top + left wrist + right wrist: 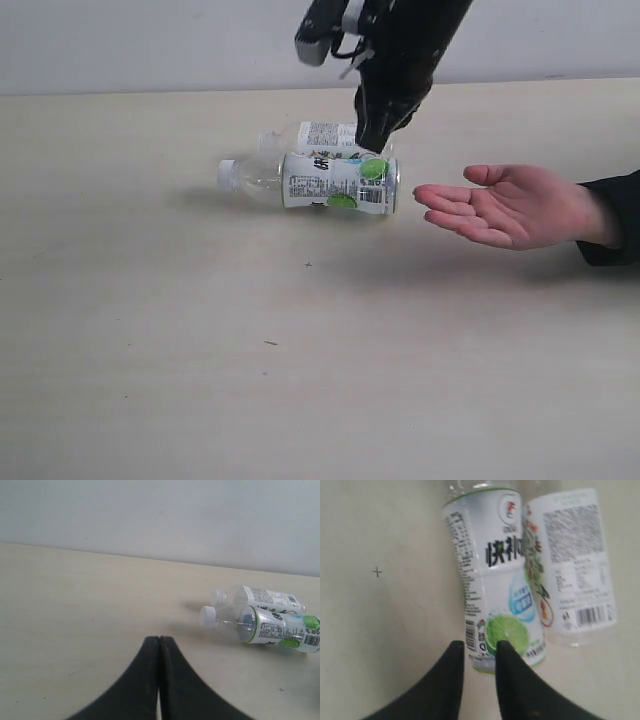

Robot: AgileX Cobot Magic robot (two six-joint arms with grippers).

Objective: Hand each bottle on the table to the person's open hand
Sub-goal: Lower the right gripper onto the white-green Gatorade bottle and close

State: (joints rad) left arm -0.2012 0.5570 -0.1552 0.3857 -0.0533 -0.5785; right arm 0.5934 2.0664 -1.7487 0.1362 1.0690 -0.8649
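While the left gripper [159,641] is closed, the lime bottle [492,580] lies base-first at the right gripper [480,650], jaws parted.

Arm [400,60] glossy black, grey block [318,35] and cable [347,47] at its ten o'clock. Left fingers [142,680] and right fingers [520,685] black, tapered. Hand [510,205] pale-skinned, black sleeve [612,215] at its three o'clock.

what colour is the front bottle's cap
White cap, clearest in the left wrist view.

Front bottle [320,180] lies before rear bottle [325,133], hand [520,205] to right
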